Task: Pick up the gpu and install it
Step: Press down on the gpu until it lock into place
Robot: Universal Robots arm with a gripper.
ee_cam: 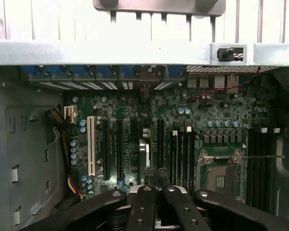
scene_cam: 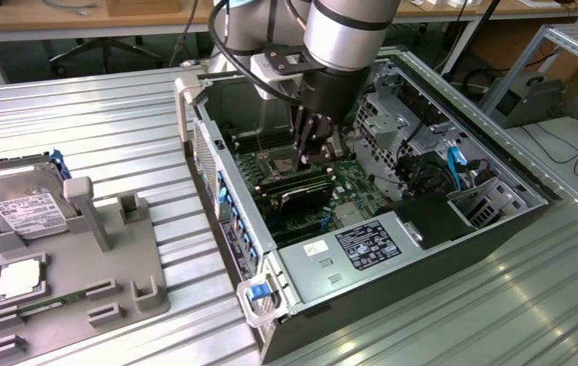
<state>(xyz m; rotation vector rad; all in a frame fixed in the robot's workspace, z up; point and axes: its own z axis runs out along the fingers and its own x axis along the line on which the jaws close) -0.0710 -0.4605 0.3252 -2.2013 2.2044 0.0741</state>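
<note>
Gpu (scene_cam: 301,200) is standing on edge among the expansion slots of the motherboard (scene_cam: 355,200), inside the open computer case (scene_cam: 411,301) that is lying on its side on the ribbed metal table (scene_cam: 96,130), as you are looking on. Your gripper (scene_cam: 316,156) is reaching down into the case just above the card, its fingers (ee_cam: 145,204) drawn together; whether they are pinching the card's upper edge or only hanging over it cannot be told. From the wrist camera you are seeing the gpu (ee_cam: 144,147) edge-on, a thin strip running from the closed gripper (ee_cam: 158,188) toward the row of blue slot clips (ee_cam: 82,72) at the case's rear wall. Towards the exterior view's left, a grey parts holder (scene_cam: 116,252) is sitting on the table well apart from the case, with a silver hard drive (scene_cam: 20,202) leaning in it.
</note>
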